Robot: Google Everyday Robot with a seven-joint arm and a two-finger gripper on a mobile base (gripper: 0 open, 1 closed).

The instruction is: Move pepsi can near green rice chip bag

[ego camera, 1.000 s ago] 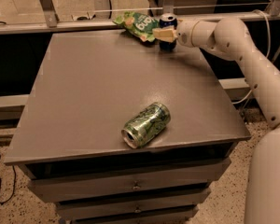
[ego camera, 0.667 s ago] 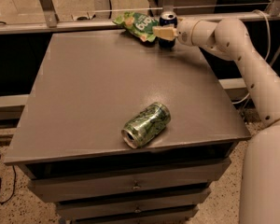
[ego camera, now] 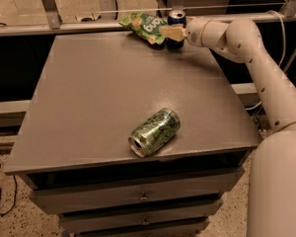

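Note:
The pepsi can (ego camera: pixel 176 19) stands upright at the table's far edge, dark blue with a silver top. The green rice chip bag (ego camera: pixel 144 26) lies right beside it on its left, touching or nearly touching. My gripper (ego camera: pixel 171 33) reaches in from the right and is opening around the pepsi can. One tan finger (ego camera: pixel 168 32) crosses the can's front and hides its middle. The can's base is at about table height; I cannot tell if it rests on the table.
A green patterned can (ego camera: pixel 155 131) lies on its side near the front of the grey table (ego camera: pixel 89 98). My white arm (ego camera: pixel 246 48) runs along the table's right side. A metal rail (ego camera: pixel 64 27) runs behind the far edge. Drawers sit below the tabletop.
The gripper has opened around the pepsi can, beside the bag. The bag and the green patterned can have not moved.

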